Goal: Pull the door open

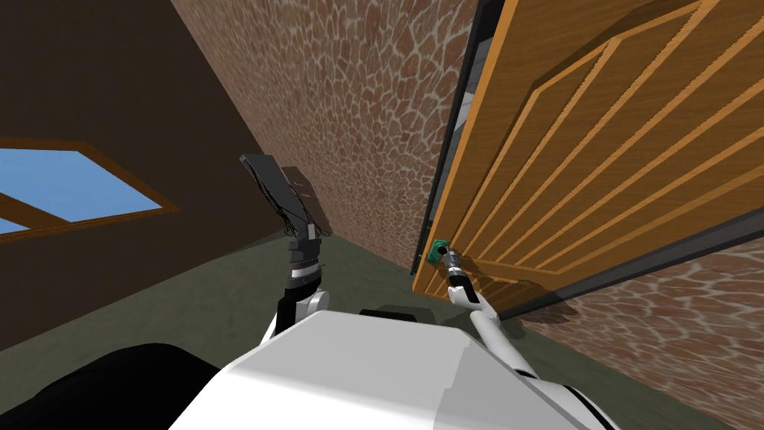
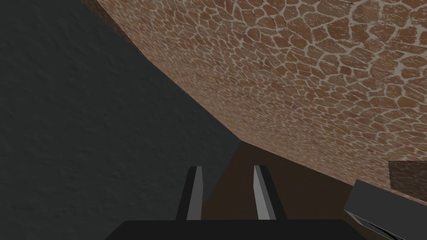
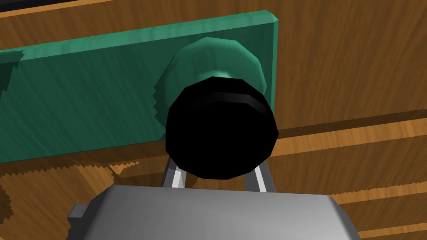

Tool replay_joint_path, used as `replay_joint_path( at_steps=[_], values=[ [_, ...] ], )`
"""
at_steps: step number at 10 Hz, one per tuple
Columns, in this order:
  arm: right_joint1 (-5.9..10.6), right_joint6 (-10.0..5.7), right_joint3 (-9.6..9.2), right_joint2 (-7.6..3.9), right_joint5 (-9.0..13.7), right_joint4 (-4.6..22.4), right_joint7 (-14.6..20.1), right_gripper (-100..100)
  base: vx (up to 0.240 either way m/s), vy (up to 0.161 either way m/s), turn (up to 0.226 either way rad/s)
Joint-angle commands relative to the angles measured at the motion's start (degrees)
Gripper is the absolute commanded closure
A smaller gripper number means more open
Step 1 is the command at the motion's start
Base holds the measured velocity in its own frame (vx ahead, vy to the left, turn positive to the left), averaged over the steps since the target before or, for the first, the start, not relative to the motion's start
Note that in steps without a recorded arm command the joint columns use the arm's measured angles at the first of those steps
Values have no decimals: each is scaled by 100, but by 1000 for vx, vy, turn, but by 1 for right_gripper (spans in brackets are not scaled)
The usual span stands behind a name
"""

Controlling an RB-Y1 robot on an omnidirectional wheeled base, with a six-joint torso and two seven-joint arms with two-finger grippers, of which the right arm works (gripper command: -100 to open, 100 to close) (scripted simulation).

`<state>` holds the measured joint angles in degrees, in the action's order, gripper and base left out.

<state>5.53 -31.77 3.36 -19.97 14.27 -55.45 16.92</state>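
Observation:
An orange-brown panelled door (image 1: 597, 149) stands slightly ajar from its dark frame (image 1: 464, 89) in the stone-patterned wall. Near its free edge a green plate (image 1: 435, 250) (image 3: 83, 96) carries a black round knob (image 3: 221, 129). My right gripper (image 1: 450, 263) (image 3: 217, 180) is shut on the knob, one finger at each side of it. My left gripper (image 1: 301, 233) (image 2: 227, 193) is held up in the air, well left of the door, its fingers a narrow gap apart with nothing between them.
The stone-patterned wall (image 1: 358, 112) runs left of the door and meets a dark brown wall with a window (image 1: 67, 187). The floor (image 1: 186, 298) is dark green-grey.

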Motion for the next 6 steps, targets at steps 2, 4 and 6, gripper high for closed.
replay_joint_path(
  at_steps=[2, 4, 6],
  values=[
    [205, -15, -162, 68, 337, 137, 433, 100, -83, -41, 83],
    [277, 0, -212, 79, 495, 195, 711, 100, -72, -35, 47],
    [350, 15, -263, 89, 653, 252, 957, 100, -58, -27, 57]
  ],
)
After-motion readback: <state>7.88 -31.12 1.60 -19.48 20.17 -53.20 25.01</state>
